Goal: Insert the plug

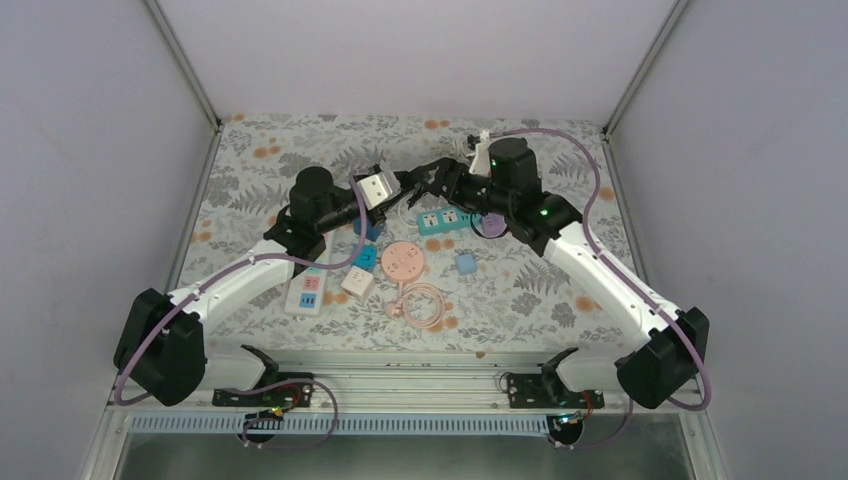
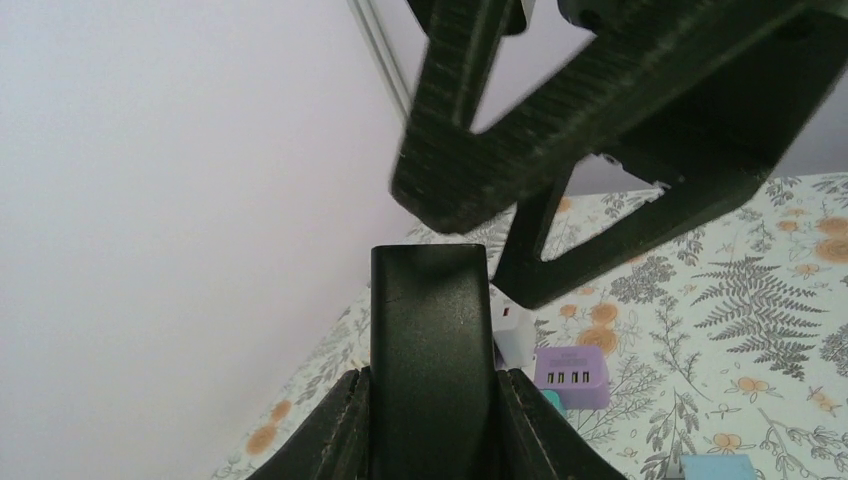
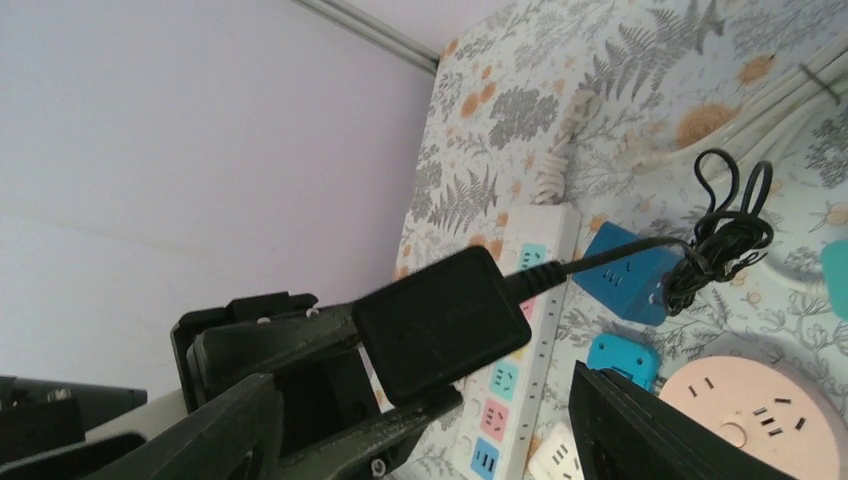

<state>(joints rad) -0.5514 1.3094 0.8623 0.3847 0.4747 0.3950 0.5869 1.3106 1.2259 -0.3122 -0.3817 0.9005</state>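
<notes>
My left gripper [image 1: 393, 189] is shut on a black plug block [image 2: 430, 330], held above the floral table. In the right wrist view the plug [image 3: 440, 322] sits in the left gripper's dark jaws, and its thin cable runs to a coiled black bundle [image 3: 728, 228] hanging in the air. My right gripper [image 3: 425, 410] is open, its fingers [image 3: 650, 430] on either side of the plug and apart from it. Its fingers loom at the top of the left wrist view [image 2: 600, 110]. A white power strip with coloured sockets [image 1: 308, 291] lies below, also in the right wrist view [image 3: 515, 340].
A teal power strip [image 1: 443, 220], a purple USB charger [image 2: 572, 375], a round pink socket [image 1: 403, 260], a blue cube socket [image 3: 630, 270], a white cube [image 1: 357, 281], a light blue cube [image 1: 465, 263] and a pink cable [image 1: 425, 303] lie mid-table. White walls enclose three sides.
</notes>
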